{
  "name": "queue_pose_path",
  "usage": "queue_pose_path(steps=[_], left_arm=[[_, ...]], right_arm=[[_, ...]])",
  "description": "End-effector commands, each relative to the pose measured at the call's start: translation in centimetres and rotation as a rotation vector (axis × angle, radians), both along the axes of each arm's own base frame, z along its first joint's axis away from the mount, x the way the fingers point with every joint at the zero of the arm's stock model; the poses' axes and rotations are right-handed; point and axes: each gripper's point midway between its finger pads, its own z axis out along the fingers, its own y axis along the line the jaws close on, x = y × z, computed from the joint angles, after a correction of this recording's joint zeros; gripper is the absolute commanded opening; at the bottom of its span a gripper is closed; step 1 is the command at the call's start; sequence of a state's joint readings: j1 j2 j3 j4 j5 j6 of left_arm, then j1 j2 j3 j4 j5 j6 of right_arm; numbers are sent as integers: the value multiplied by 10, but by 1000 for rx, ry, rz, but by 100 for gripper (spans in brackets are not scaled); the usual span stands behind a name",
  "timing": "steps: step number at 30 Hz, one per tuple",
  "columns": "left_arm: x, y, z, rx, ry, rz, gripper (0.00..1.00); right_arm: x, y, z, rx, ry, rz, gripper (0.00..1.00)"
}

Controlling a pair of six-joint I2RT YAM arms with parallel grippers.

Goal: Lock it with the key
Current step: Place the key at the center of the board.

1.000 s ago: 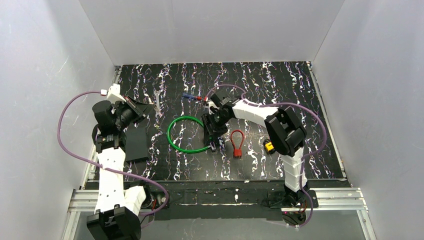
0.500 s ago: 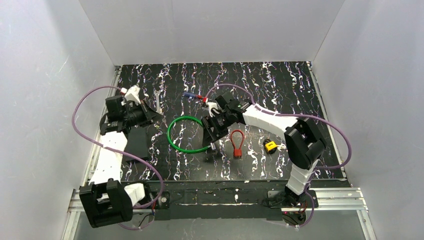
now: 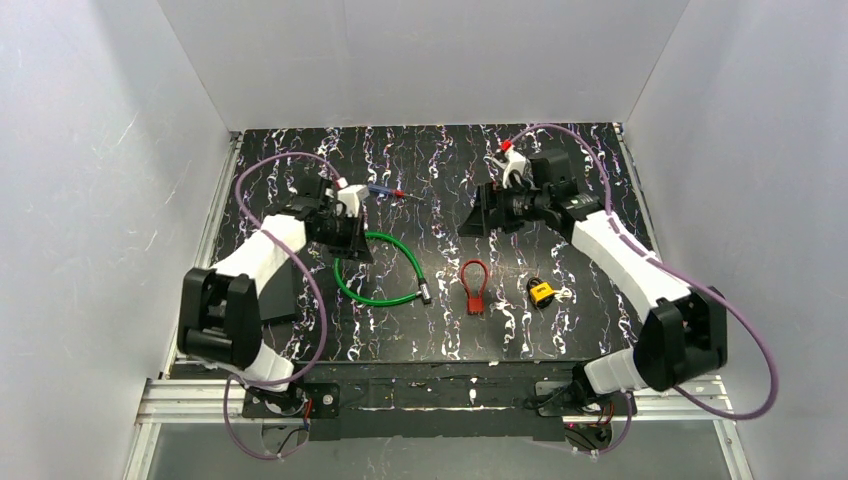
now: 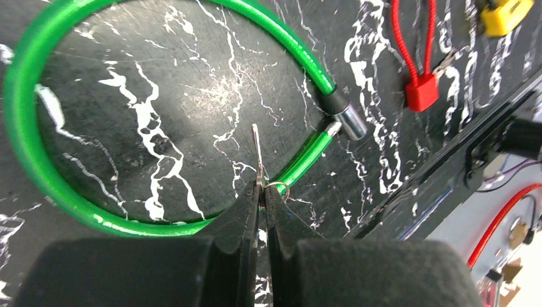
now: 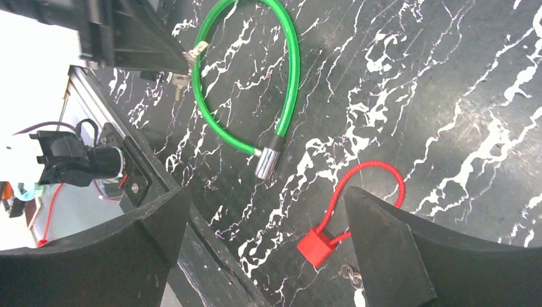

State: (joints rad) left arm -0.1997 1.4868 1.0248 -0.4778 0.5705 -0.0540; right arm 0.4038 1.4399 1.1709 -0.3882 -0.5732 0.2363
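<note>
The yellow padlock (image 3: 541,291) lies on the mat right of centre, with a small whitish piece (image 3: 561,293) touching its right side. Its corner also shows in the left wrist view (image 4: 505,13). My left gripper (image 3: 352,240) hangs over the left side of the green cable loop (image 3: 380,270). It is shut (image 4: 261,188) on a thin silvery key (image 4: 255,150), seen edge-on, with a wire ring at the fingertips. My right gripper (image 3: 478,222) is open and empty (image 5: 263,211), hovering behind the red loop-shaped piece (image 3: 474,285).
A blue-handled screwdriver (image 3: 385,191) lies behind the green loop. The red piece's block (image 5: 316,246) has small keys (image 5: 349,275) next to it. The cable's tip sits in the side of its metal end (image 4: 348,121). The spanner is hidden. White walls enclose the mat.
My left arm swung from the left edge in over the green loop. My right arm pulled back from the loop's right side toward the back right.
</note>
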Motion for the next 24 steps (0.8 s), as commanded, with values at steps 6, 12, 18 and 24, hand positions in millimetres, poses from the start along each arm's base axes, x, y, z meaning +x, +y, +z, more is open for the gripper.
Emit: queue_pose_path(steps=[6,12,18,24], left_arm=[[-8,-17,-35,151,87,-153,0],[-8,-20,-54,214,129,-174,1],[-6,-22,-62,238,151,-190,11],[-9,-22,-58,238,171,-198,27]], right_arm=[[-3,-21,30,34,-152,-58,98],[-2,-22,29,58,-126,-65,98],[-3,-23,25,69,-112,-72,98],[-1,-26,16,46,-103,-79,98]])
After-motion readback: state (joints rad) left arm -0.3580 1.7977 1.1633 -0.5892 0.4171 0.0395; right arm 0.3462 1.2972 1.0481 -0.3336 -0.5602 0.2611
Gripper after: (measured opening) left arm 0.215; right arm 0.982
